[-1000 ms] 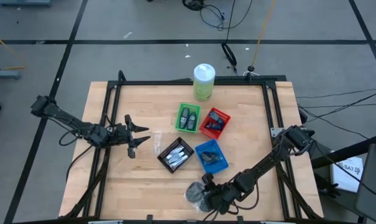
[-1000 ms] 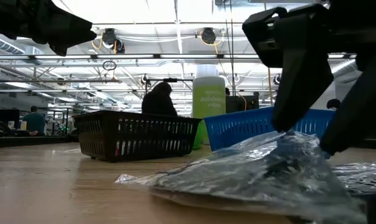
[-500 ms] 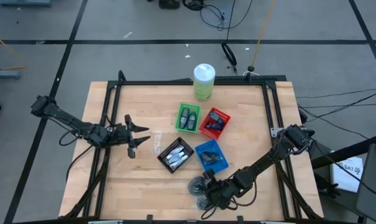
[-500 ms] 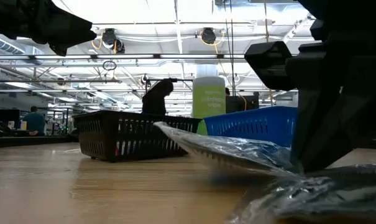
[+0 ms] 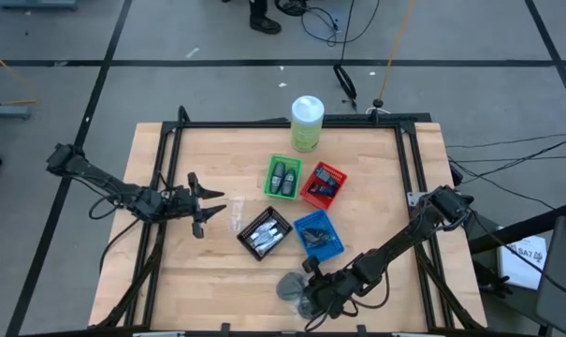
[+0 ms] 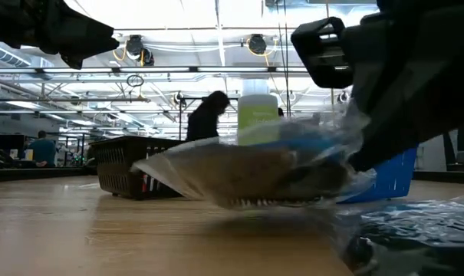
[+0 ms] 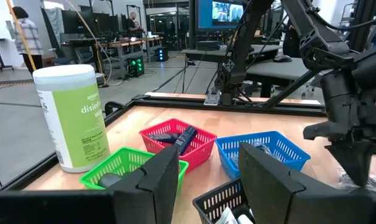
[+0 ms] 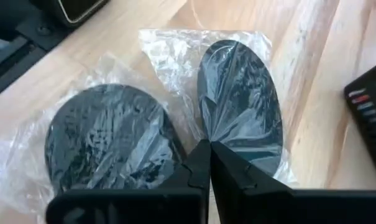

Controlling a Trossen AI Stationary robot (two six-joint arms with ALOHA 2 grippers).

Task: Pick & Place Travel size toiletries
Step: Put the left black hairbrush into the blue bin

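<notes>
Two dark round discs, each in a clear plastic bag, are near the table's front edge. My right gripper point(image 8: 207, 144) is shut on the bag of one disc point(image 8: 237, 99), which shows raised and tilted in the low view point(image 6: 255, 172). The other bagged disc point(image 8: 107, 137) lies flat on the wood beside it. My left gripper point(image 5: 208, 201) hangs open above the table's left side, touching nothing. Dark oval bottles lie in the green tray point(image 5: 283, 176). My right gripper pinches the clear bag at the disc's edge point(image 8: 203, 138) between its two fingertips. The fingers slant down, coming from the table's right. The bagged disc point(image 5: 290, 285) sticks out beyond the fingers, tilted, and looks clear of the table in the low view.
A red tray point(image 5: 324, 183), a blue tray point(image 5: 317, 234) and a black tray point(image 5: 264, 232) stand mid-table with small items inside. The tall pale-green canister point(image 5: 307, 123) stands at the far edge. A small clear bag point(image 5: 236, 217) lies left of the black tray.
My right gripper has shut on the plastic bag of one disc. That bag lay on the table a second ago; it now stands raised and tilted off the wood, while the other bagged disc has stayed down.
</notes>
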